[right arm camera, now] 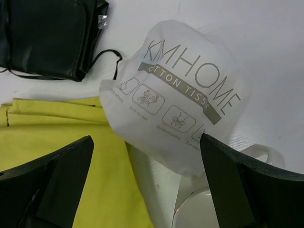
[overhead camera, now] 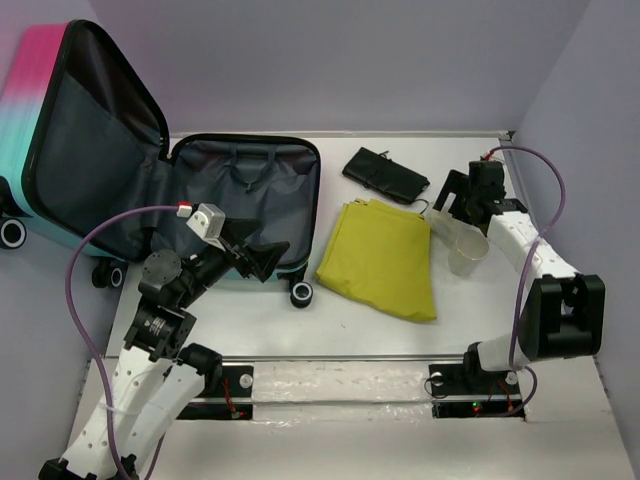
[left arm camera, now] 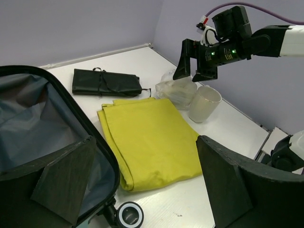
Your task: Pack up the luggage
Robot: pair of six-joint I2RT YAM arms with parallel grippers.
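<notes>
Left gripper (overhead camera: pixel 258 255) jaws stand wide apart and hold nothing, over the near rim of the luggage (overhead camera: pixel 250 195). The luggage lies open on the worktop (overhead camera: pixel 250 325) just left of the yellow cloth (overhead camera: pixel 380 260), with its lid propped up and dark grey lining showing. Right gripper (right arm camera: pixel 147 142) jaws are equally spread and grip nothing, hovering above a white tissue packet (right arm camera: pixel 180 95) at the cloth's far right corner. Only the right wrist view shows the packet's print, KMHOME. A translucent cup (left arm camera: pixel 204 103) stands just right of the cloth, beside the packet; its contents cannot be told. A black pouch (overhead camera: pixel 385 175) lies beyond the cloth.
</notes>
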